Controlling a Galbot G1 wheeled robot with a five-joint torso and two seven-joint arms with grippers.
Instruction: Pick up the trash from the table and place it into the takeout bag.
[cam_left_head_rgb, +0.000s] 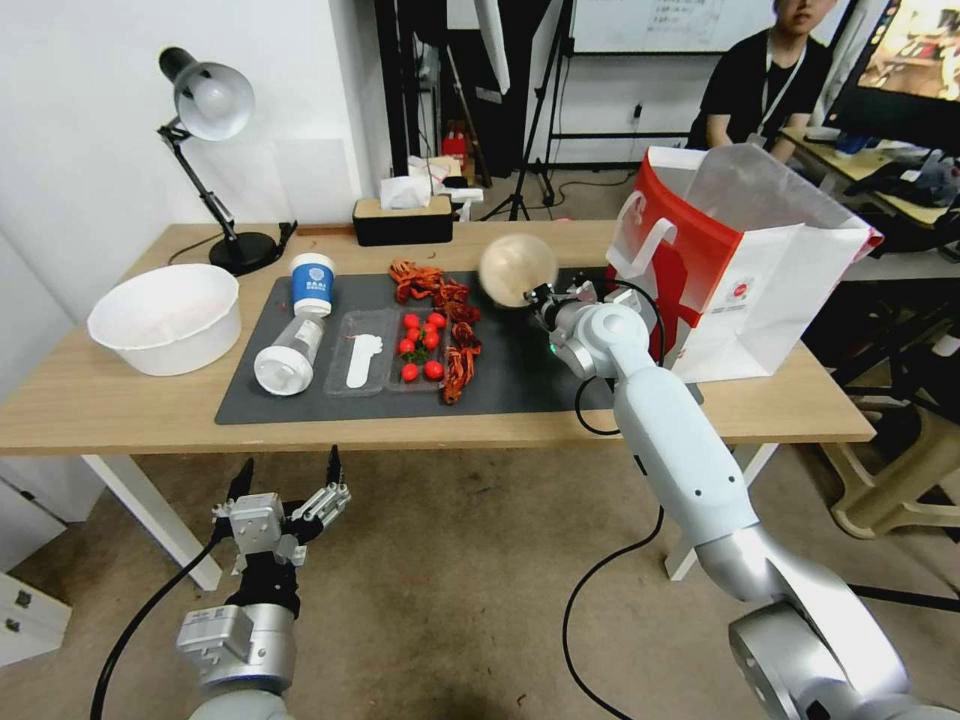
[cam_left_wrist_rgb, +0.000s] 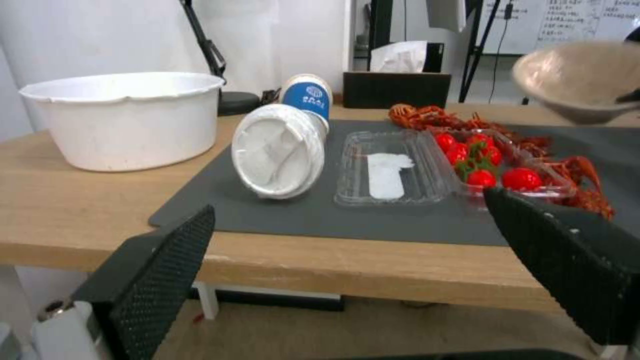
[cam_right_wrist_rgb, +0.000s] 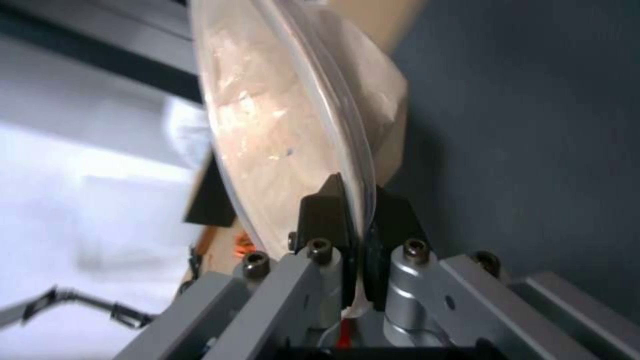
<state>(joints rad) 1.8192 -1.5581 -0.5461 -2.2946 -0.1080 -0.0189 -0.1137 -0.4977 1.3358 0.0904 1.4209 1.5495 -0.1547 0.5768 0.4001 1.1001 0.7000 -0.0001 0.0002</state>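
My right gripper (cam_left_head_rgb: 540, 297) is shut on the rim of the beige bowl (cam_left_head_rgb: 517, 268), holding it tilted on edge above the dark mat (cam_left_head_rgb: 520, 385), just left of the red-and-white takeout bag (cam_left_head_rgb: 760, 280). The right wrist view shows both fingers (cam_right_wrist_rgb: 320, 210) pinching the bowl's thin rim (cam_right_wrist_rgb: 280, 125). On the mat's left a blue-and-white paper cup (cam_left_head_rgb: 312, 284) stands upright, and a clear plastic bottle (cam_left_head_rgb: 288, 355) lies on its side beside it. My left gripper (cam_left_head_rgb: 288, 475) is open in front of the table's (cam_left_head_rgb: 100, 405) front edge, facing the cup (cam_left_wrist_rgb: 307, 95), the bottle (cam_left_wrist_rgb: 279, 150) and the raised bowl (cam_left_wrist_rgb: 580, 80).
A large white bowl (cam_left_head_rgb: 165, 318) sits at the table's left end, with a desk lamp (cam_left_head_rgb: 210, 100) behind it. A clear tray of red tomatoes (cam_left_head_rgb: 390, 350) and red crayfish shells (cam_left_head_rgb: 440, 290) lie mid-mat. A tissue box (cam_left_head_rgb: 402, 218) stands at the back edge.
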